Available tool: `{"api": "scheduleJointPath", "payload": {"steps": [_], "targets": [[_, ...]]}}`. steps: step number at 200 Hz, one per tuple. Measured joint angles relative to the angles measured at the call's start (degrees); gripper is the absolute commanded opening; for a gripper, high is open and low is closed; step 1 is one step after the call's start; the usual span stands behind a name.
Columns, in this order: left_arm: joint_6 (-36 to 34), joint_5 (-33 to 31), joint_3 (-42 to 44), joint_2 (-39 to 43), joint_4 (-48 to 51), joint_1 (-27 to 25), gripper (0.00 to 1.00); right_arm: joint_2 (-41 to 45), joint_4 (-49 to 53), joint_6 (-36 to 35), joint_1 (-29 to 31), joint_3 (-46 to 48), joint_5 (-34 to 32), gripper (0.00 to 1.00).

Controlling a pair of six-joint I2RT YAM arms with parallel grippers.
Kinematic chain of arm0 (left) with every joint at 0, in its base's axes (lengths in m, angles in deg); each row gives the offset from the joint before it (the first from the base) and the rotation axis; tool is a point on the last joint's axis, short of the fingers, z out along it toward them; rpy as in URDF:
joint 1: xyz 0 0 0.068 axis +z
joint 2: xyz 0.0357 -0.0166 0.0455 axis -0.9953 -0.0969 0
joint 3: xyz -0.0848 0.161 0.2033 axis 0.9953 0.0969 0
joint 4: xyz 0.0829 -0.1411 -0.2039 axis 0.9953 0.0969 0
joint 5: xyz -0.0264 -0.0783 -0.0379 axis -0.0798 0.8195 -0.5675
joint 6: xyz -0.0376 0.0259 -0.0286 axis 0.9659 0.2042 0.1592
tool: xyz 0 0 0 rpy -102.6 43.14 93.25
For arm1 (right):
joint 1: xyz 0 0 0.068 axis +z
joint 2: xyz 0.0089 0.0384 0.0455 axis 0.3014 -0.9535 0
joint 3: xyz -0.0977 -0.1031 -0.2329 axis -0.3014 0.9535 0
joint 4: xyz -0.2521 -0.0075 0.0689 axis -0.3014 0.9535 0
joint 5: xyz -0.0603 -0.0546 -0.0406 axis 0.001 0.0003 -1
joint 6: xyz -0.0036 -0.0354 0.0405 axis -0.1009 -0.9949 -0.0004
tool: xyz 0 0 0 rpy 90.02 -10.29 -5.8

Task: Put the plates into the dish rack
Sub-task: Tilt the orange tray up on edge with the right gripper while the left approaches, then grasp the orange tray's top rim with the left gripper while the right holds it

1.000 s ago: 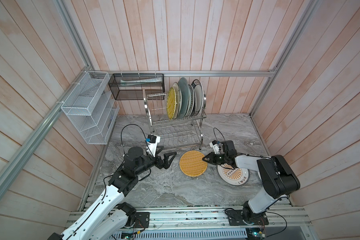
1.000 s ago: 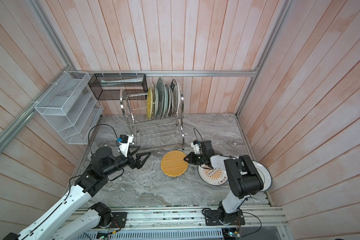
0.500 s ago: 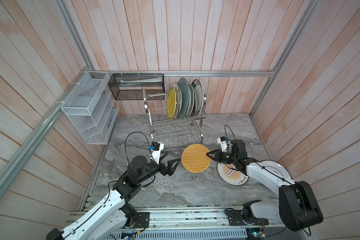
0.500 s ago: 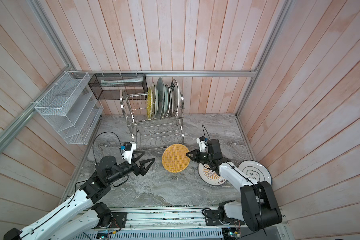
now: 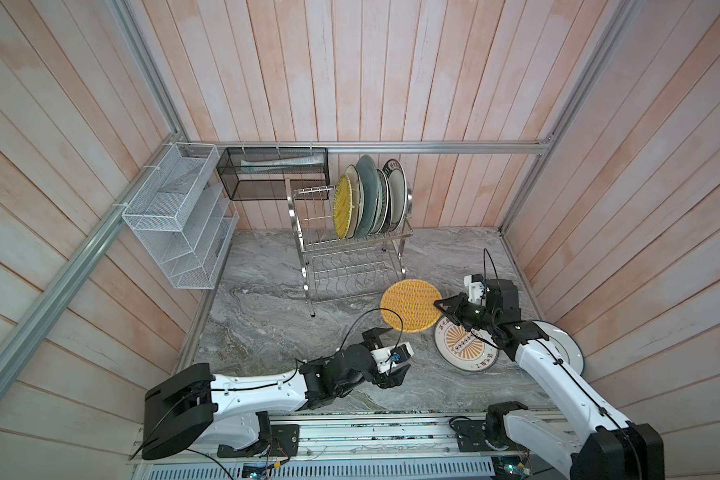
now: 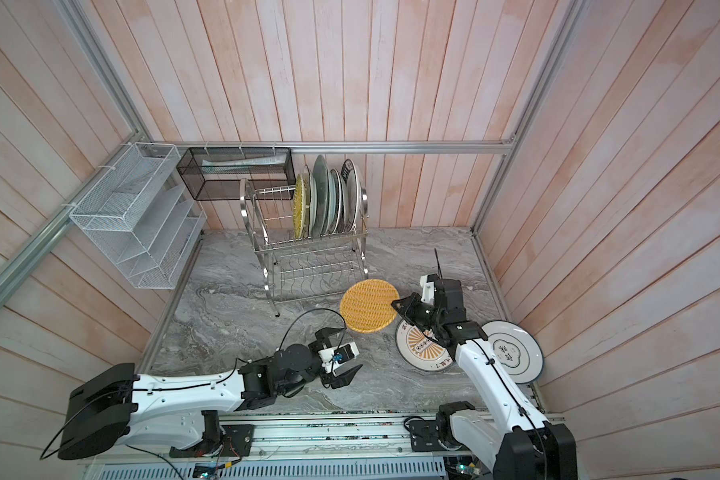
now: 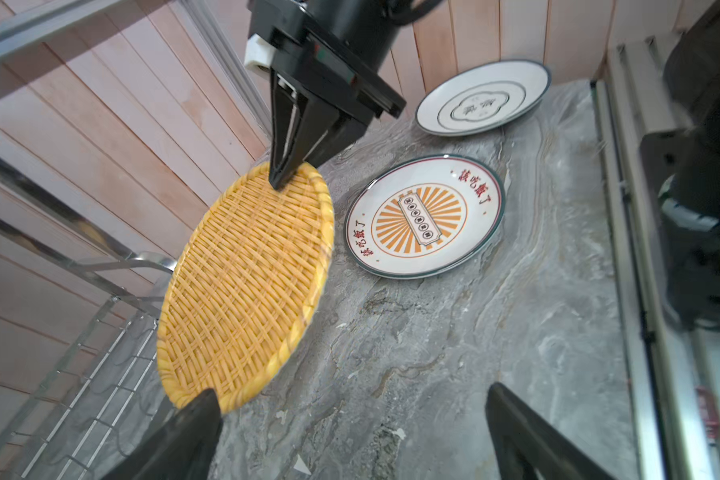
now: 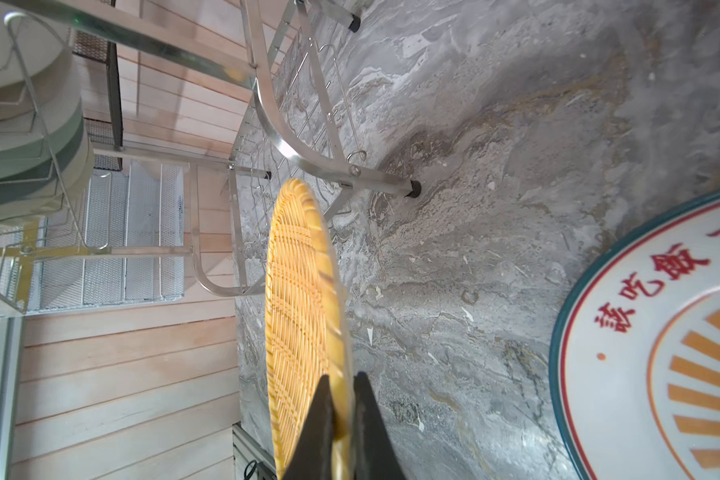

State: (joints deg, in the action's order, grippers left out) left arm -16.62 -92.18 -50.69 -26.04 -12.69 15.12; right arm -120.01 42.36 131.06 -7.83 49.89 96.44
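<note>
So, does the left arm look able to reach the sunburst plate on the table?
Probably yes: bare marble lies between the open left gripper and the sunburst plate; the right gripper, shut on the woven plate, hangs near its far side.

– And the left gripper (image 5: 396,351)?
– Held low and level, jaws spread wide, nothing between them.
– And the right gripper (image 5: 440,305)?
– Reaching inward, pinched tight on the woven plate (image 5: 408,303) at its rim.

- We see a woven plate (image 5: 410,305) in yellow-orange basket weave.
- Our sunburst plate (image 7: 425,216) is white, with orange rays, red characters, teal rim.
- We find the ringed plate (image 7: 483,97) white, dark-ringed.
- The surface (image 7: 433,353) is grey marble.
</note>
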Motion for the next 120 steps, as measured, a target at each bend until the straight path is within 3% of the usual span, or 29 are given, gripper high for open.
{"api": "scheduleJointPath", "payload": {"steps": [49,78,102,120], "targets": [[-12.15,-6.14,-5.09,-9.33,-10.47,-0.24,0.87,3.82,4.09,5.35,-0.76,-0.17,-1.66,0.0],[-16.74,-8.35,-7.04,-13.29,-13.86,-0.24,0.7,4.26,5.33,6.88,-0.98,-0.28,-1.7,0.0],[-19.5,-9.22,-8.11,-15.32,-14.51,-0.33,0.5,4.26,5.53,7.48,-1.2,-0.42,-1.88,0.0],[-20.31,-9.75,-9.18,-16.24,-14.45,-0.39,0.44,4.26,5.66,7.76,-1.29,-0.61,-1.88,0.0]]}}
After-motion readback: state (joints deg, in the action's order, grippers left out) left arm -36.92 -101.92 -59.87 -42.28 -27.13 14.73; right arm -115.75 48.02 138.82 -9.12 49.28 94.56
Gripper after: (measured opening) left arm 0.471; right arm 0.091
